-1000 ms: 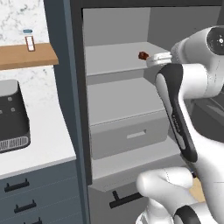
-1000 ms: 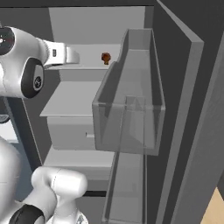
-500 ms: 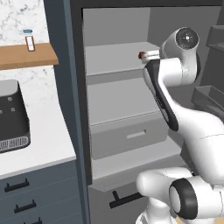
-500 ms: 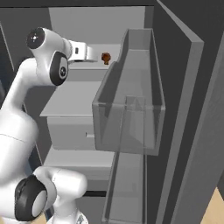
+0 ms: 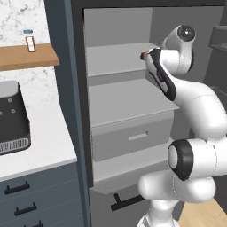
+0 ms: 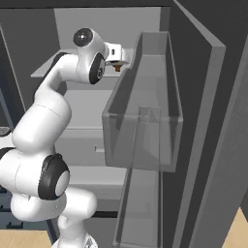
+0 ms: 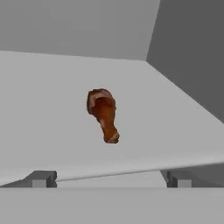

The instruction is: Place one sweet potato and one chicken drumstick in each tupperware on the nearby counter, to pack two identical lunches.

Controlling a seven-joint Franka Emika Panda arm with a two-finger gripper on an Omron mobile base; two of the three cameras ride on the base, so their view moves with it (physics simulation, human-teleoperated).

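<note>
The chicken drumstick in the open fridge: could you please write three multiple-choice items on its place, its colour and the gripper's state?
1. Where does the chicken drumstick lie?
A. on a fridge shelf
B. in the door bin
C. on the counter
2. What colour is it?
A. pale yellow
B. reddish-brown
C. green
3. How is the gripper?
A. shut on the drumstick
B. open, short of the drumstick
C. shut, empty

Answers: 1 A, it rests on the flat grey shelf; 2 B, the hand view shows dark red-brown; 3 B, the fingertips stand wide apart with the drumstick beyond them.
</note>
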